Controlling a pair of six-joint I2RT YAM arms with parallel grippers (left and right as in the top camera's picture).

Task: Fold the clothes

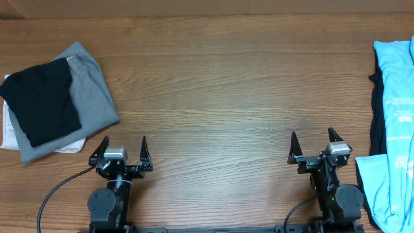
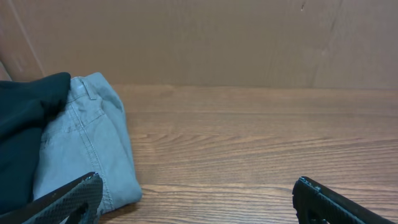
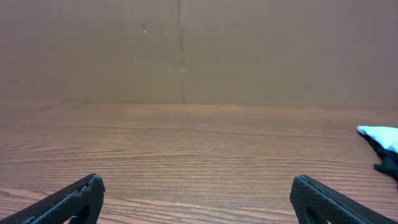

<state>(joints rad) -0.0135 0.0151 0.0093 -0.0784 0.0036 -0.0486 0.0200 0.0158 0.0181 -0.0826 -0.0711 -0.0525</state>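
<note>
**Black garment on the left-hand stack; both grippers empty**

Nearest the lens: left gripper (image 2: 196, 180), jaws spread to the full, bare wood between them, holding nothing. Right gripper (image 3: 196, 179): likewise spread wide and empty. Both parked at the near edge of the table (image 1: 213, 84), pointing away from the robot.

Item: the clothes (image 1: 42, 107).

Location: far left of the table, topmost on a stack. Resting on grey trousers (image 1: 96, 97), with a sliver of white fabric (image 1: 8, 136) beneath.

Bearing: ahead and to the left of the left gripper, near but not touching. Well apart from the right gripper, the whole bare middle of the table between. Left arm clearly the nearer.

Long axis: roughly front to back, skewed, near end swung toward the right.

Condition: matte black, soft, laid as a flat, squared packet with fairly even edges. No print or lettering on the exposed face. Judged folded rather than awaiting folding, though not certain from these views.

Also noted: light-blue garment (image 1: 396, 77) heaped at the right edge, over a strip of other black fabric (image 1: 376, 126). Too little of that strip showing to name its kind. For any reach there, right arm the nearer, the heap lying off to its right.
</note>
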